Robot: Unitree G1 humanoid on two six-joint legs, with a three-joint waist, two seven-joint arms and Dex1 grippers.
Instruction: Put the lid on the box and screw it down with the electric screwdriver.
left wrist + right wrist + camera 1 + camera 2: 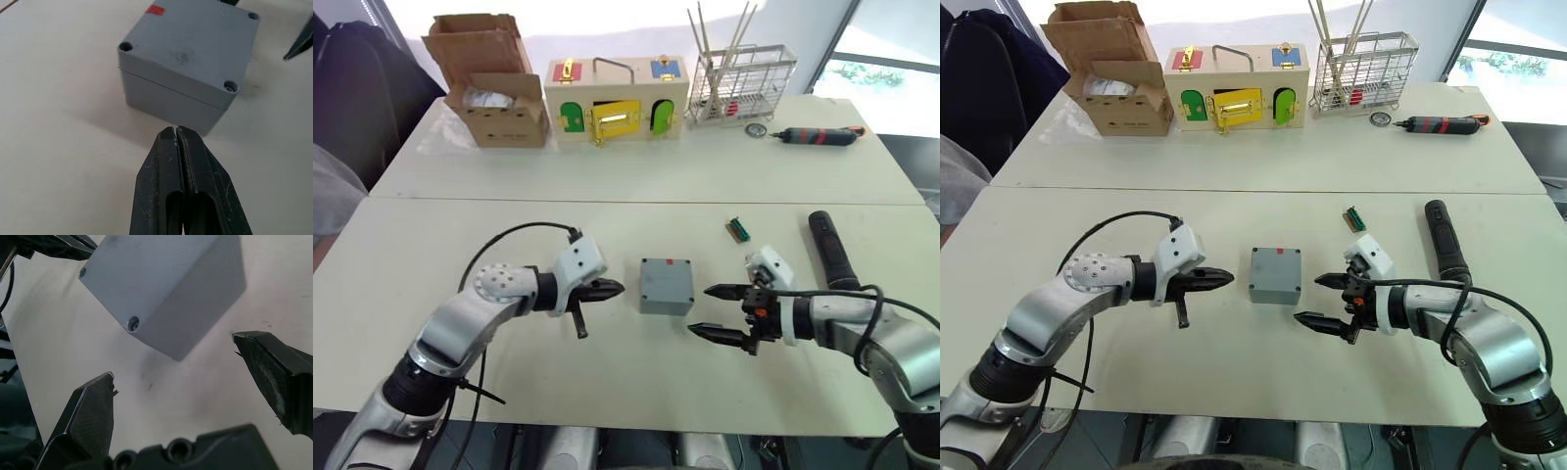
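Grey box (666, 285) mid-worktop (607, 382), lid (190, 46) seated on top, corner screw holes visible, red mark on far edge. Left gripper (607, 290) fingers pressed together, just beside box. Right gripper (715, 311) fingers spread, empty. Electric screwdriver (830, 251) lying at right.

Box (186, 54) with lid (666, 275) on: grey plastic, matt, fine-grained top, faint scuffs mid-lid, small glossy red sticker at one edge. Bench (607, 176): off-white, smooth, matt, light smudges. Left gripper (182, 142) jaws: black plastic, slightly rough, chipped edges, pressed together. Right gripper (717, 311) jaws: black, textured matt faces, spread apart. Electric screwdriver (829, 250): black, matt body. Cardboard box (489, 78): brown corrugated paper, rough. Wooden box (615, 98): pale smooth wood, glossy coloured doors, metal latches. Wire rack (742, 86): shiny metal.
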